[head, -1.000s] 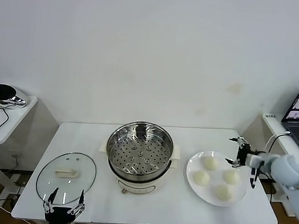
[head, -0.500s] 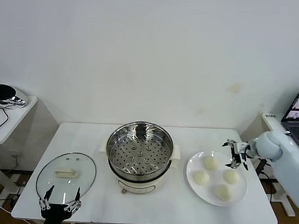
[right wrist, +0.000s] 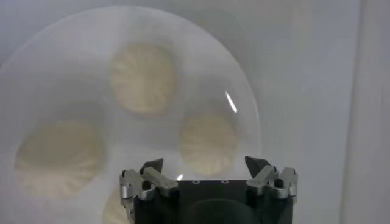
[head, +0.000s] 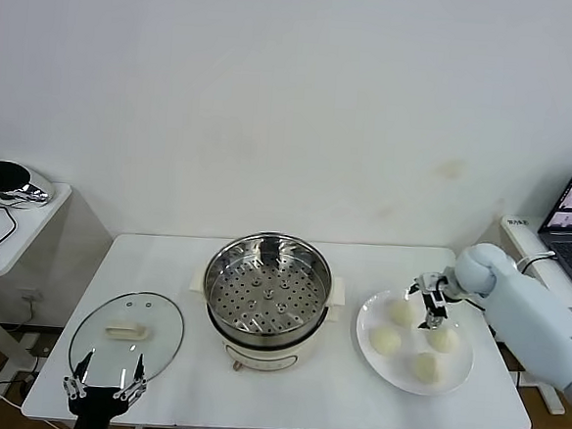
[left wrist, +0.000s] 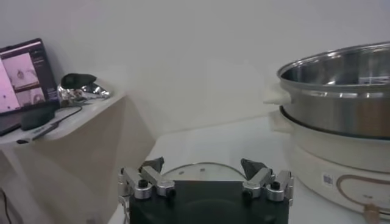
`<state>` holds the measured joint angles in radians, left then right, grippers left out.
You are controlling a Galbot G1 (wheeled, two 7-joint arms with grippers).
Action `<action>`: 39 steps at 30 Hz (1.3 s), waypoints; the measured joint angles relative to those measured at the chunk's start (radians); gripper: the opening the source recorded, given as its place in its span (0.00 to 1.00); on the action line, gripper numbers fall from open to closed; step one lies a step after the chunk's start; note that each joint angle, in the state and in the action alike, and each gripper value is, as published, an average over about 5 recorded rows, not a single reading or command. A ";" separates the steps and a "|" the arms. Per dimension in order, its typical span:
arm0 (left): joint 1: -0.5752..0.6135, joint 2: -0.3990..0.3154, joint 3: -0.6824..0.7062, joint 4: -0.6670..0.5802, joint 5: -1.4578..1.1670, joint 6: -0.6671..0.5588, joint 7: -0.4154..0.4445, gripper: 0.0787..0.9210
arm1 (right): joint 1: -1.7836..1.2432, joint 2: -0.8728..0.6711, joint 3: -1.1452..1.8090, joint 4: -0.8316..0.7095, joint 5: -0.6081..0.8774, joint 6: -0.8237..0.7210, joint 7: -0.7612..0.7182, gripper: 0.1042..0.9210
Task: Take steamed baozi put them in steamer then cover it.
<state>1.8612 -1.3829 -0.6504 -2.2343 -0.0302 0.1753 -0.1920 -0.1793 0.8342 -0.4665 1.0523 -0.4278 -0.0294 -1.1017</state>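
Four buns (head: 387,340) sit on the white plate (head: 456,378) at the right side of the worktop (head: 351,401), none of them lifted. Over the plate's far half hovers the right tool (head: 429,305), its fingers spread wide and holding nothing, poised between the two far buns and just above them. From the right wrist view the tool (right wrist: 207,165) looks straight down on the plate (right wrist: 36,55), with one bun (right wrist: 208,143) directly between the spread fingertips (right wrist: 257,164) and no contact to be seen.

Just left of the plate stands the steamer (head: 267,302), a shiny steel pot on a cream base at the middle of the worktop, its holed tray bare and the pot uncovered. The glass lid (head: 126,335) with its cream handle lies flat near the worktop's front left corner, well apart from the pot.

At the front edge, above the lid, the left tool (head: 103,386) waits with fingers apart and empty. Its wrist view shows the tool (left wrist: 204,167) high over the lid's near rim (left wrist: 195,165), the steamer (left wrist: 341,122) rising beyond.
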 measured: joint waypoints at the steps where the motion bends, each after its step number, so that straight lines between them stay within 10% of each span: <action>1: 0.000 -0.001 -0.001 0.000 0.000 0.000 0.000 0.88 | 0.002 0.007 -0.001 -0.009 -0.005 0.000 0.001 0.88; 22: 0.004 -0.008 -0.001 -0.008 0.011 -0.002 0.003 0.88 | 0.025 0.071 -0.027 -0.094 -0.036 -0.001 0.010 0.54; 39: 0.013 -0.005 0.002 -0.014 -0.006 0.000 0.013 0.88 | 0.212 -0.046 -0.147 0.092 0.152 -0.024 -0.033 0.54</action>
<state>1.8745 -1.3875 -0.6483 -2.2487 -0.0358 0.1752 -0.1793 0.0329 0.7884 -0.6134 1.1446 -0.2760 -0.0532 -1.1345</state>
